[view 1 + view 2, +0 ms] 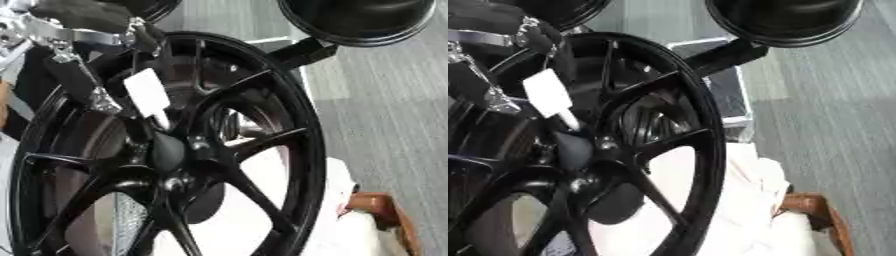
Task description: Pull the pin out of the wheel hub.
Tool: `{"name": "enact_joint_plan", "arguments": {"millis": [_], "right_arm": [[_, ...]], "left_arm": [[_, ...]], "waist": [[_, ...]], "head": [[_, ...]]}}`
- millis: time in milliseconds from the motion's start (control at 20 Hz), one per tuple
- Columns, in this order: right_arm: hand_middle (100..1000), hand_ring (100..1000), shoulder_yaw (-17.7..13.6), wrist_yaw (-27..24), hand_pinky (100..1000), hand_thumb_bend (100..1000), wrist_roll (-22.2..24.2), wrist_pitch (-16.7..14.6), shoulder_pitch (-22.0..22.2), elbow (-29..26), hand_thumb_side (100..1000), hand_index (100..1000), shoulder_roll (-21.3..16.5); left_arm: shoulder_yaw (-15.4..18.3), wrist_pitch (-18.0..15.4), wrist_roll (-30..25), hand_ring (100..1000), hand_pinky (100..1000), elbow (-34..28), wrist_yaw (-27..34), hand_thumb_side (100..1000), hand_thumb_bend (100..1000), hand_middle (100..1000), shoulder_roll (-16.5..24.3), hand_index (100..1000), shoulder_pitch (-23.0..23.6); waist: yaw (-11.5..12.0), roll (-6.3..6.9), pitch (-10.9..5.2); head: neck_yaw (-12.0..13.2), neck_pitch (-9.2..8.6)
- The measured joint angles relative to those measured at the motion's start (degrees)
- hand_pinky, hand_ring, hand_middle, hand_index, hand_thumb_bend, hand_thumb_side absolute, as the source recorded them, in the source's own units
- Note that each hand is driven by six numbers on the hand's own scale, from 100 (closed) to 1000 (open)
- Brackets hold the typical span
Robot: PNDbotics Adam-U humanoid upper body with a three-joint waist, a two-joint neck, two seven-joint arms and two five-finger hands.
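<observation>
A black spoked wheel (pixel 262 145) lies roughly flat and fills the left of both views, its hub (pixel 169 150) near the middle. A white pin (pixel 149 95) with a flat white head points down toward the hub, its thin tip just above it. My left hand (pixel 74 55), black with silver joints, comes in from the upper left. Its fingers (pixel 101 100) are wide open beside the pin's head. The right hand shows in neither view.
Two round black discs (pixel 359 20) hang at the top, one with a black bar (pixel 724 56) reaching toward the rim. A silver-edged case (pixel 728 95) lies behind the wheel. White cloth (pixel 745 210) and a brown wooden piece (pixel 385 210) sit at the lower right on grey floor (pixel 385 125).
</observation>
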Motion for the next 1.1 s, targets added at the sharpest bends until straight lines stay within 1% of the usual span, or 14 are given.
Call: {"name": "enact_joint_plan", "arguments": {"millis": [200, 450, 550, 650, 850, 1100], "right_arm": [[688, 754, -0.02, -0.32, 888, 100, -0.63, 0.19, 0.0, 0.0, 601, 765, 0.36], [685, 752, -0.32, -0.58, 887, 100, -1.27, 0.05, 0.01, 0.0, 601, 764, 0.4], [684, 751, -0.34, -0.75, 887, 100, -1.47, -0.01, 0.02, 0.0, 602, 764, 0.43], [684, 751, -0.35, -0.96, 887, 100, -1.67, -0.06, 0.05, 0.0, 603, 764, 0.59], [684, 751, -0.35, -1.03, 887, 100, -1.94, 0.06, 0.43, 0.0, 607, 765, 0.82], [684, 751, -0.37, -1.2, 887, 100, -2.24, 0.3, 0.52, 0.0, 610, 765, 0.88]], "left_arm": [[-0.45, 0.21, -0.22, 739, 844, 0.04, 0.25, 100, 299, 630, 0.0, 716, 0.04], [-0.62, 0.43, -0.43, 704, 819, 0.15, -0.75, 100, 219, 589, 0.0, 672, 0.26], [-0.61, 0.44, -0.44, 685, 810, 0.24, -1.17, 100, 160, 560, 0.0, 642, 0.26], [-0.6, 0.46, -0.47, 654, 793, 0.25, -1.17, 100, 100, 514, 0.0, 592, 0.26], [-0.28, 0.98, -0.98, 612, 763, 0.45, 0.6, 100, 100, 456, -0.09, 525, 0.23], [2.29, 1.1, -1.1, 570, 732, 1.44, 2.21, 100, 100, 393, -0.48, 457, -0.8]], "waist": [[-0.05, 0.0, -0.01], [-0.11, 0.0, -0.04], [-0.11, 0.0, -0.06], [-0.11, 0.0, -0.06], [-0.06, -0.04, -0.06], [0.14, -0.17, -0.07]], "head": [[0.06, 0.06], [0.13, 0.33], [0.22, 0.37], [0.26, 0.37], [0.28, 0.38], [0.24, 0.4]]}}
